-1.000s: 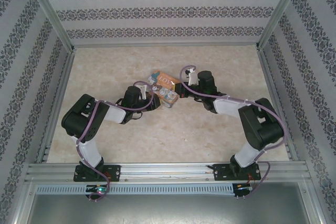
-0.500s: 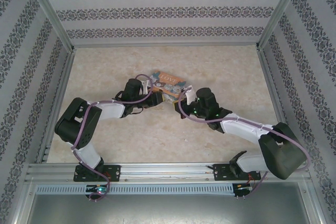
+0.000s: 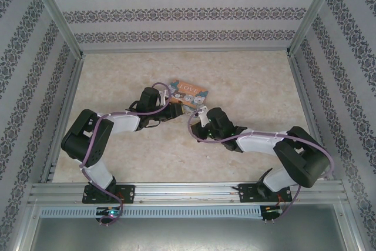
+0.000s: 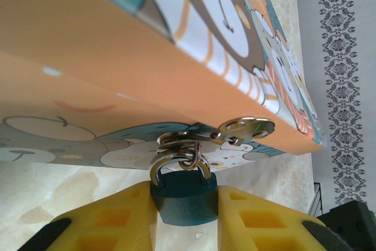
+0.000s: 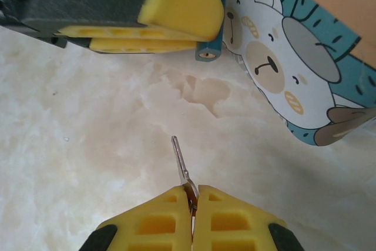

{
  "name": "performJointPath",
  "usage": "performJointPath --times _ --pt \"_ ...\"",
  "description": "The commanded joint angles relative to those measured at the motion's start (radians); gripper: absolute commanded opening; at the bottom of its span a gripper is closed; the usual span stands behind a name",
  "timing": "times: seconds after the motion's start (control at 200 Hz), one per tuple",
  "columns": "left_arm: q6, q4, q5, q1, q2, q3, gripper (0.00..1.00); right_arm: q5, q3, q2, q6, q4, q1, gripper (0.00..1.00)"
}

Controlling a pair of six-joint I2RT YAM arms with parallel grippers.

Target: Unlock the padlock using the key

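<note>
Hanging at the tin's (image 4: pixel 147 45) front edge, the padlock (image 4: pixel 183 203) is seen in the left wrist view with its long axis running from 12 to 6 o'clock. Its shackle is at 12, threaded through the hasp rings (image 4: pixel 179 145), and its blue-teal body is at 6. In the right wrist view its keyhole end (image 5: pixel 207 54) is turned toward 6 o'clock.

The body is pinched on both sides by the left gripper (image 4: pixel 185 211), whose yellow pads are pressed against it.

The key (image 5: pixel 181 160) is clamped at its head by the right gripper (image 5: pixel 191 195), whose pads are nearly closed together. The blade is pointed to about 11 o'clock, above the table (image 5: pixel 88 145), and its tip is well apart from the keyhole.

In the top view both grippers are met at 6 o'clock of the tin, the left at 7 and the right at 5. The tin is shut, so its inside is hidden.
</note>
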State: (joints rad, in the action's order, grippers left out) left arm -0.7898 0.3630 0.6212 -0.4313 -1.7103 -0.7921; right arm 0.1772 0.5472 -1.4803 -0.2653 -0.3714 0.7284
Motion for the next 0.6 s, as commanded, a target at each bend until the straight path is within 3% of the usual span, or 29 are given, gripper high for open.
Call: performJointPath --times 0.0,0.595 --pt "-0.018 0.035 0.023 -0.008 0.003 -0.024 0.28 -0.066 0.023 -0.035 0.0 -0.06 0.016 0.0" --pt "-0.029 0.062 0.026 -0.008 -0.009 -0.014 0.28 -0.167 0.091 -0.136 -0.026 -0.122 0.045 0.0"
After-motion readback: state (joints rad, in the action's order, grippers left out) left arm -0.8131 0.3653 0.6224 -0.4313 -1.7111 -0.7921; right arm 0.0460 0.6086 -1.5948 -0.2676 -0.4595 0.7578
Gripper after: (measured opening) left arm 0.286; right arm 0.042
